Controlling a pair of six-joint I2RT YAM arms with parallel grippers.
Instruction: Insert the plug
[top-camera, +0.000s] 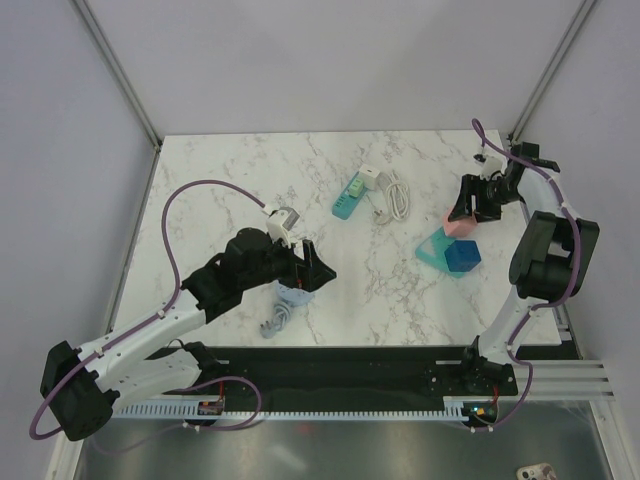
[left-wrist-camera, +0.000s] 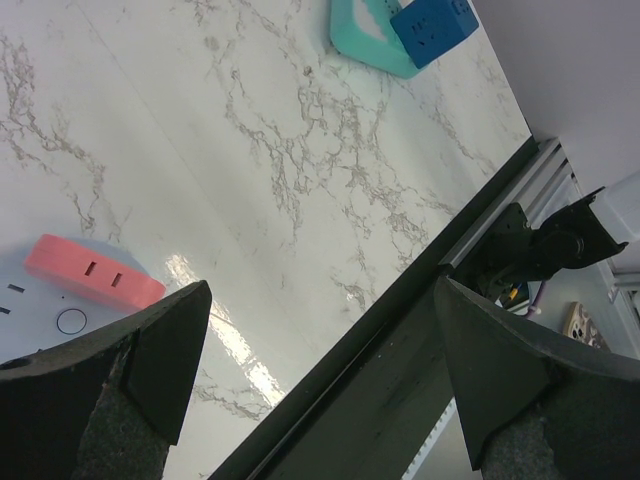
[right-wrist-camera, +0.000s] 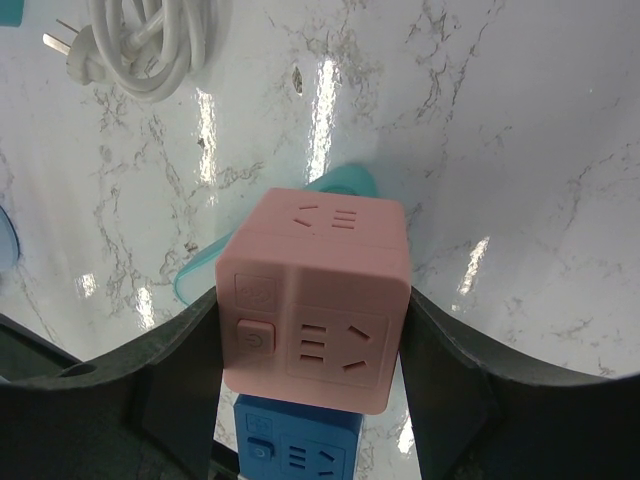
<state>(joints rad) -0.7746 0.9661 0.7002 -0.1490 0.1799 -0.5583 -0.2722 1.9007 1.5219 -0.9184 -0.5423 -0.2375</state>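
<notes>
Underneath, marble table (top-camera: 250, 170); plain grey walls (top-camera: 300, 60).

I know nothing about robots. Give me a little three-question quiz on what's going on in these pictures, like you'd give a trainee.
1. True or false: the right gripper is closed on the pink cube socket.
2. Which thing shows just below that cube in the right wrist view? A) a blue cube socket B) a red mug C) a green ball
3. Fill the gap: the left gripper stands ___ with nothing between its fingers.
Key: 1 true; 2 A; 3 open.
</notes>
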